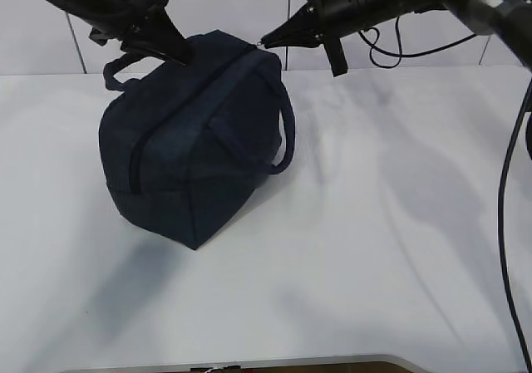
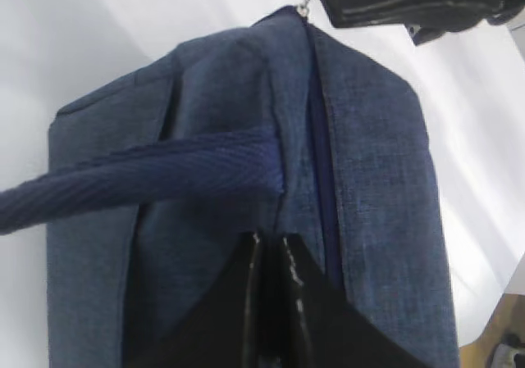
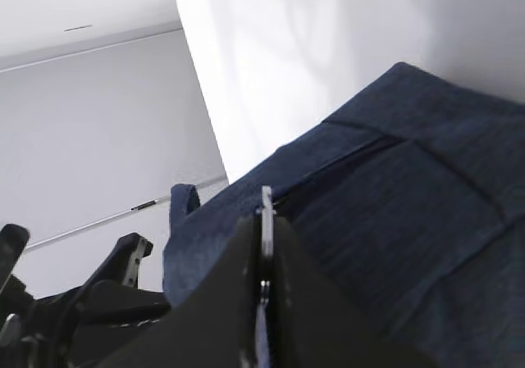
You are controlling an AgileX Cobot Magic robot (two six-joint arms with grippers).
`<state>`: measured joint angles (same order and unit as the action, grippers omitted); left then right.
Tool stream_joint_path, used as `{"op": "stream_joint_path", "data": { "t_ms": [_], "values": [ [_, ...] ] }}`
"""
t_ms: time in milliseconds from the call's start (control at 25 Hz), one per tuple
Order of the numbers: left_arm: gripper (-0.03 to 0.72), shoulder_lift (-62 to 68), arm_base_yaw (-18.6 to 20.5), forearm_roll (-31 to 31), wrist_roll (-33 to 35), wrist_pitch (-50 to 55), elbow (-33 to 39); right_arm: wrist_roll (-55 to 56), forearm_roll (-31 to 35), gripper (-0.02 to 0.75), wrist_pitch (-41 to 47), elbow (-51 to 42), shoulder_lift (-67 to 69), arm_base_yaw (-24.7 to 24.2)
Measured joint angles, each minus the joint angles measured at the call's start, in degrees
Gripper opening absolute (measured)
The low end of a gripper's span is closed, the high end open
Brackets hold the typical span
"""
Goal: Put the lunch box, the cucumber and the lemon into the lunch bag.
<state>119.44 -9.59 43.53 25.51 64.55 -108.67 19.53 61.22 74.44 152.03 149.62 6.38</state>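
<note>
The dark navy lunch bag (image 1: 195, 140) stands on the white table, its top zipper (image 2: 321, 138) closed along its whole length. My left gripper (image 1: 178, 52) is shut, pinching the bag's fabric at the back edge of its top, by the base of a handle (image 2: 148, 184). At the far end of the zipper, my right gripper (image 1: 266, 41) is shut on the silver ring pull (image 3: 266, 208); the left wrist view shows that pull (image 2: 304, 8) at the bag's far corner. The lunch box, the cucumber and the lemon are out of view.
The white table (image 1: 374, 223) stretches to the right and front of the bag, with its front edge (image 1: 274, 363) at the bottom. Black cables (image 1: 507, 182) hang down the right side. A pale wall (image 1: 216, 7) rises behind.
</note>
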Motion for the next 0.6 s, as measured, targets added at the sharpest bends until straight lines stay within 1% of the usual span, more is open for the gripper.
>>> {"op": "stream_joint_path", "data": {
  "t_ms": [200,320,600],
  "values": [
    [-0.009,0.0,-0.1,-1.39,0.1,0.46,0.0,-1.9,0.42,0.005,-0.2,0.1,2.17,-0.25],
    [-0.009,0.0,-0.1,-1.73,0.97,0.46,0.0,-5.19,0.16,0.005,-0.44,0.1,2.99,-0.25],
    [-0.009,0.0,-0.21,-1.98,1.88,-0.38,0.0,-15.53,-6.36,0.005,-1.07,0.39,2.99,-0.25]
  ]
}}
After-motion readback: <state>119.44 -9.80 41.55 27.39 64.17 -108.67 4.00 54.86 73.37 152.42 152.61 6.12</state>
